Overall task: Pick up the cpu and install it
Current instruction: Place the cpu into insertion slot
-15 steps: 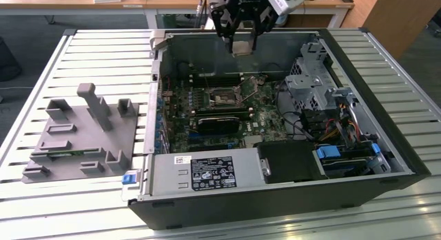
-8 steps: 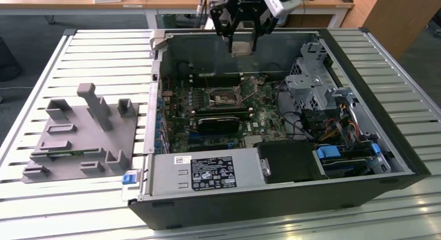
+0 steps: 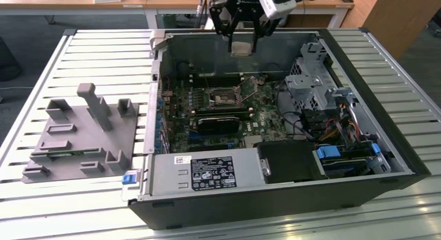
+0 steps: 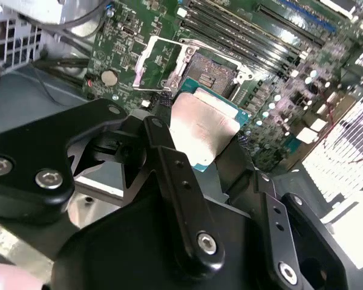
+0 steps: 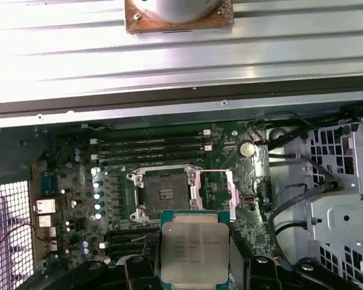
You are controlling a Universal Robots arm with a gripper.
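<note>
Gripping cpu point(image 5: 190, 254) by edges — fingers point(image 4: 162, 148) clamped on it, well clear of open socket point(image 5: 163, 193).

Bright, diffuse overhead light. Slatted table point(image 5: 242, 54) blown out white in the first wrist view; computer case point(image 3: 200, 51) interior shadowed; cpu point(image 4: 202, 130) lid glints.

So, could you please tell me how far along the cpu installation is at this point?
Done: the cpu is picked up and clear of any surface. In hand: the claw grips it by its edges above the open computer case. Left: the motherboard socket sits empty with its metal frame swung open, and the cpu is not yet seated in it.
</note>
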